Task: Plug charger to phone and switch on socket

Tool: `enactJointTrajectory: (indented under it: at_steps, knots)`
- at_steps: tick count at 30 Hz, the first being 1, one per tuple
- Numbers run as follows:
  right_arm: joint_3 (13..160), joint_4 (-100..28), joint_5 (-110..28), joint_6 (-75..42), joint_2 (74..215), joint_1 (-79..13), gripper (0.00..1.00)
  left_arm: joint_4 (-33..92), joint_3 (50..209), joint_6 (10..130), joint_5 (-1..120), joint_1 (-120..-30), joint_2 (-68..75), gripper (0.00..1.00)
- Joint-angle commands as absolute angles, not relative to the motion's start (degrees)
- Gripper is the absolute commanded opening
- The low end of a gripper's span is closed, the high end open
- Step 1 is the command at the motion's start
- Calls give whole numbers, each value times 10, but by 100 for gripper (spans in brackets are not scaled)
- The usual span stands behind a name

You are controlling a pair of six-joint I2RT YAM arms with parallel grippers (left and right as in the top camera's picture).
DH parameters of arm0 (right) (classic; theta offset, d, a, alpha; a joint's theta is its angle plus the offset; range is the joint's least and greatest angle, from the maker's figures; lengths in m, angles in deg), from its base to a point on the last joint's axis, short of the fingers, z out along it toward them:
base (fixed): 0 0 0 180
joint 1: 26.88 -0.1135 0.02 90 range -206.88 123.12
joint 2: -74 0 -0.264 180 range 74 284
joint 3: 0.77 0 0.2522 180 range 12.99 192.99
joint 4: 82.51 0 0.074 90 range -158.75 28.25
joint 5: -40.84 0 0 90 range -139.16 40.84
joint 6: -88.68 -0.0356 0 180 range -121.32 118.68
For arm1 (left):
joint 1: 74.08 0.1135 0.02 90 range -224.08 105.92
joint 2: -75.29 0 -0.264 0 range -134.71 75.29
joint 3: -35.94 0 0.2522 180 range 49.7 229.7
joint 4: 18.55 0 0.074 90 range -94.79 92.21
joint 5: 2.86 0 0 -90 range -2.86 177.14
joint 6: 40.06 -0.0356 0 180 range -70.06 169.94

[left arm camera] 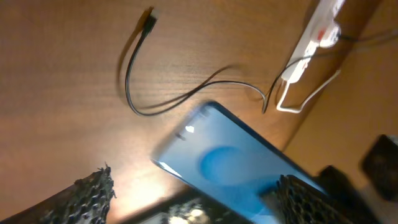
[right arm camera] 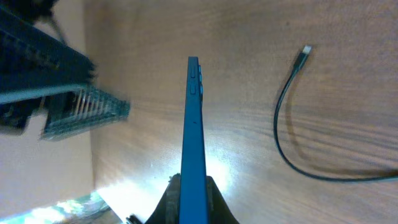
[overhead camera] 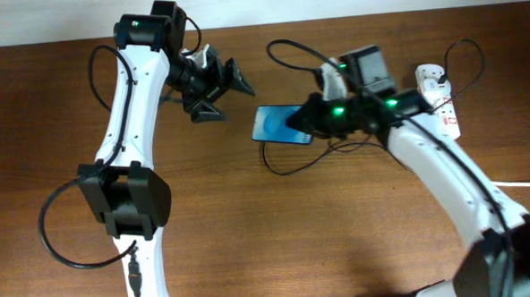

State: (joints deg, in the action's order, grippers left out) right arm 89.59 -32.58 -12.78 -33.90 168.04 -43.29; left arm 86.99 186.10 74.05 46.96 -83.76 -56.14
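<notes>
Right gripper [right arm camera: 193, 200] is clamped on the phone [right arm camera: 194, 118], which stands edge-on. The left gripper [overhead camera: 229, 92], jaws apart, waits just beside it. Off the phone's long side, the charger [right arm camera: 281, 134] lies loose on the bench [right arm camera: 360, 81], and the free left arm seems about to take the phone.

The table [overhead camera: 250, 221] is brown wood with a visible straight grain and a smooth, semi-gloss finish that returns bright glare patches. The phone [overhead camera: 280, 125] has a smooth, glossy blue face; its edge frame, seen in the right wrist view, is smooth blue with a satin sheen. The charger [left arm camera: 129, 87] is a thin black cable with a smooth, slightly shiny jacket. The socket [overhead camera: 444, 109] is smooth white plastic. The fingers [left arm camera: 87, 193] in the left wrist view are black with a rough, honeycomb-textured surface. The arm shells [overhead camera: 133, 100] are smooth, glossy white plastic; the joint housings [overhead camera: 128, 204] are matt black.
</notes>
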Motion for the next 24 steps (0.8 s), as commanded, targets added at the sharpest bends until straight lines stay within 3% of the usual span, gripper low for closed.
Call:
enactJointTrajectory:
  at_steps: [1,3,8,11,12,15,18,24]
  knots:
    - [902,-264,-46,-240,1598,-365,4,870,1868,558,461,-835,-556,85]
    - [902,-200,-43,-200,1564,-331,4,870,1868,468,465,-834,-537,78]
    - [902,-143,-17,-178,1542,-316,4,920,1865,378,529,-817,-419,82]
    - [902,-120,38,-135,1540,-314,4,920,1855,378,524,-828,-368,90]
    - [901,-85,68,-83,1534,-300,4,920,1816,364,524,-835,-341,96]
    - [885,-5,167,67,1519,-235,4,919,1664,275,454,-831,-300,96]
    - [798,-108,284,72,1528,-224,4,845,1557,211,272,-807,-300,97]
    - [757,-387,275,-197,1581,-261,4,697,1398,211,80,-805,-301,93]
